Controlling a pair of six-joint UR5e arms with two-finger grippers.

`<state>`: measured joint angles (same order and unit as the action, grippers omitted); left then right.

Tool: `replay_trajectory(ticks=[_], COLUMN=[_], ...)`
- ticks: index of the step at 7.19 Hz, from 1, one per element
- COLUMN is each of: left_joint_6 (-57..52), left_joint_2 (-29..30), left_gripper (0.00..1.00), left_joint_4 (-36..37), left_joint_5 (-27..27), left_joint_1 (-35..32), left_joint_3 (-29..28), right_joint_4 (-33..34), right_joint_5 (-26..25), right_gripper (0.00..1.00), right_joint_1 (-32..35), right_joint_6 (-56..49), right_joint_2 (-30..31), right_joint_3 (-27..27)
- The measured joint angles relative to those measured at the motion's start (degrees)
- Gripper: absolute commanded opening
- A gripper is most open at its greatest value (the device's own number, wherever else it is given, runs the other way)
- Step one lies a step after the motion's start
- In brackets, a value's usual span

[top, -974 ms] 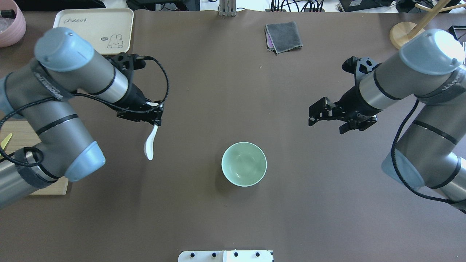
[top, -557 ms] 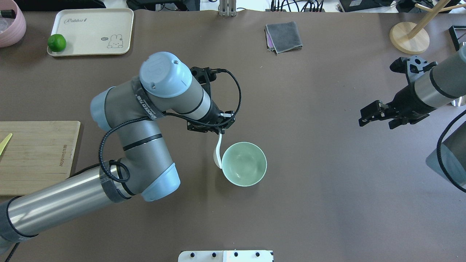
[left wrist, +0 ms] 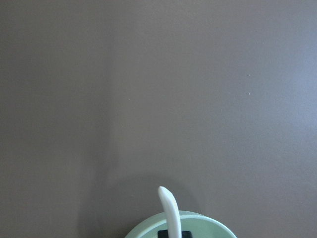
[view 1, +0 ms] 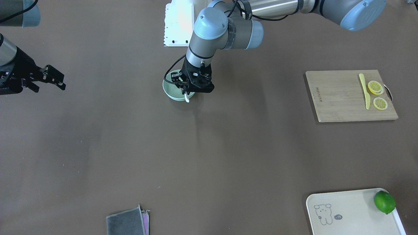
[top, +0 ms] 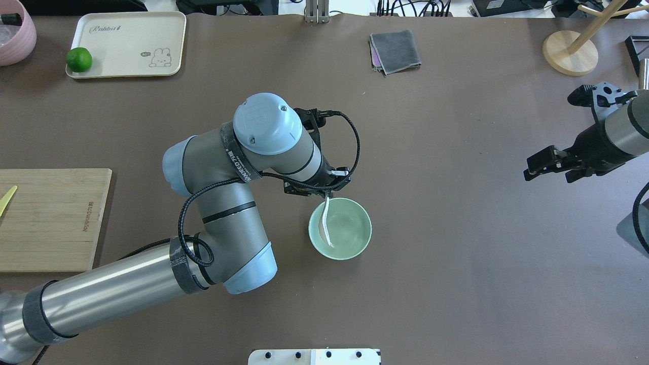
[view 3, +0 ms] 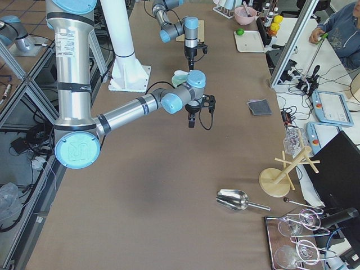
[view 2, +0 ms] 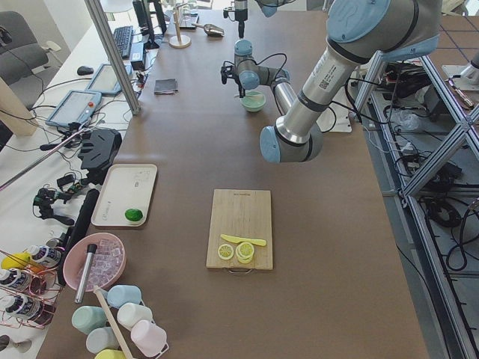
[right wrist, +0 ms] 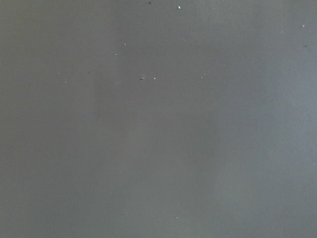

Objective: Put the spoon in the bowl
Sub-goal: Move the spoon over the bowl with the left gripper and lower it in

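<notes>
Now the white spoon (top: 326, 223) hangs scoop-down inside the mint-green bowl (top: 357, 230), on the side nearest the left arm. Its handle is between the opening jaws of the left gripper (top: 327, 194). The bowl stands mid-way on the matte brown tabletop (top: 456, 279), the right gripper (top: 546, 175) is well apart with its jaws spread and empty, and a grey cloth (top: 395, 50) lies near the far edge, where cables and desk clutter show.
</notes>
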<state>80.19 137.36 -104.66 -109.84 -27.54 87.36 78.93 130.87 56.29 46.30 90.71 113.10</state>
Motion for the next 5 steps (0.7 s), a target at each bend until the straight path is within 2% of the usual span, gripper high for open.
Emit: replay_trajectory(ticks=[3,5], left_joint_6=[-0.8,-8.2], left_joint_2=[-1.0,-8.7], left_gripper=[0.98,0.98], left_joint_4=[-0.6,2.8], left_joint_5=[1.0,0.6], left_joint_1=[-0.2,-3.6], left_joint_3=[0.7,7.1], right_joint_4=[0.0,0.0], right_joint_5=[0.0,0.0], right_gripper=[1.0,1.0], right_joint_1=[0.4,1.8], right_joint_6=[-0.2,-2.2], right_joint_2=[0.4,0.7], right_joint_3=[0.1,0.0])
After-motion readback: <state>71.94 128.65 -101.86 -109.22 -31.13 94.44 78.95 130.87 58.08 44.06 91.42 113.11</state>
